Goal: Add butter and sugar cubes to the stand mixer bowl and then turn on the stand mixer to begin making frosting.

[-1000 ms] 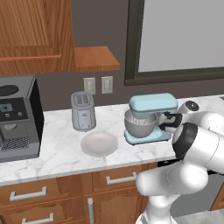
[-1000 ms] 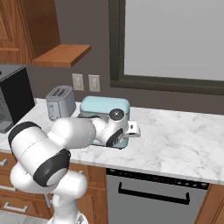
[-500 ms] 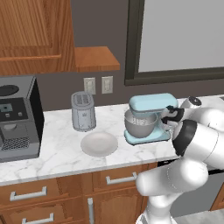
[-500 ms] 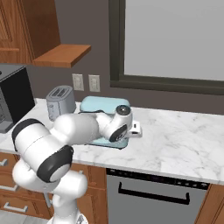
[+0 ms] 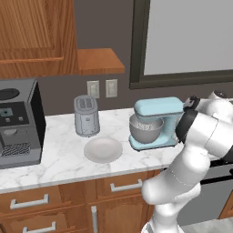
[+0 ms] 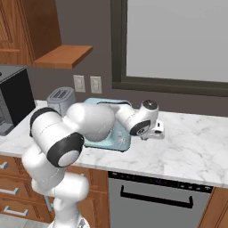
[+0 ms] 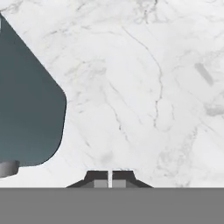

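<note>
On the marble counter [image 5: 63,154], left base view: we note the stand mixer [image 5: 157,122] at about 3 o'clock from the pale plate [image 5: 103,149], with the stand mixer bowl [image 5: 145,131] seated under its head. The toaster [image 5: 86,115] stands at 11 o'clock from the plate, the coffee machine [image 5: 18,123] far out at 9 o'clock. We cannot make out butter or sugar cubes on the plate or in the bowl.

Right base view: the gripper [image 6: 156,130] hangs just beside the mixer's rear, at its 3 o'clock, above bare marble. The mixer's long axis runs 9-to-3 here, so we judge any control lies toward 9 o'clock from the claw.

Hand view: the fingertips [image 7: 101,178] are nearly closed, holding nothing. The mixer's blue base [image 7: 26,109] sits at 9 o'clock, apart from the tips; open marble fills 12 to 3.
</note>
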Available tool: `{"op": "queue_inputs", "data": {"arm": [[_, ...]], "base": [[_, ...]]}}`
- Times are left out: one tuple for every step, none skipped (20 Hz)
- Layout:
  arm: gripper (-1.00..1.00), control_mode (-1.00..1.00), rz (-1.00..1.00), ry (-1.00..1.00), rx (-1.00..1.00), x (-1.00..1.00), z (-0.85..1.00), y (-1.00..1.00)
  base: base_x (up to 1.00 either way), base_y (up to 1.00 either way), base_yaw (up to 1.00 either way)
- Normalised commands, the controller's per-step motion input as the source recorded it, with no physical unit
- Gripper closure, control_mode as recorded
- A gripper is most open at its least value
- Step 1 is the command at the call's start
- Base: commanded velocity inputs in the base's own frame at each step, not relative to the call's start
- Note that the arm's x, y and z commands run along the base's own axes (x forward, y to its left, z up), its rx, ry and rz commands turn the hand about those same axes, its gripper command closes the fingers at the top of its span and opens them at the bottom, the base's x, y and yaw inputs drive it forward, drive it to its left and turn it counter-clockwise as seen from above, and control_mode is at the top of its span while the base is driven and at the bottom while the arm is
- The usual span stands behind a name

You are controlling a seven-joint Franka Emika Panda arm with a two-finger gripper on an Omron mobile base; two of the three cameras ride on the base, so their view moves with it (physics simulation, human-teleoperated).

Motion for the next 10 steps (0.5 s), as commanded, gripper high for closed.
{"op": "queue_inputs", "data": {"arm": [[1.0,-1.0,-0.01,0.0,0.0,-0.1,0.0,-0.71],[1.0,-1.0,0.0,0.0,0.0,-0.14,0.0,-0.6],[1.0,-1.0,0.0,0.0,0.0,-0.3,0.0,-0.45],[1.0,-1.0,0.0,-0.06,0.0,-0.62,0.06,-0.23],[1.0,-1.0,0.0,-0.12,0.0,-0.94,0.21,0.0],[1.0,-1.0,0.0,-0.16,0.0,-1.0,0.27,0.0],[1.0,-1.0,0.0,-0.19,0.0,-1.0,0.37,0.01],[1.0,-1.0,0.0,-0.19,0.0,-1.0,0.38,0.07],[1.0,-1.0,0.0,-0.17,0.0,-1.0,0.34,0.24],[1.0,-1.0,0.0,-0.17,0.0,-1.0,0.34,0.34]], "base": [[0.0,0.0,0.0],[0.0,0.0,0.0],[0.0,0.0,0.0],[0.0,0.0,0.0],[0.0,0.0,0.0],[0.0,0.0,0.0],[0.0,0.0,0.0],[0.0,0.0,0.0],[0.0,0.0,0.0],[0.0,0.0,0.0]]}}
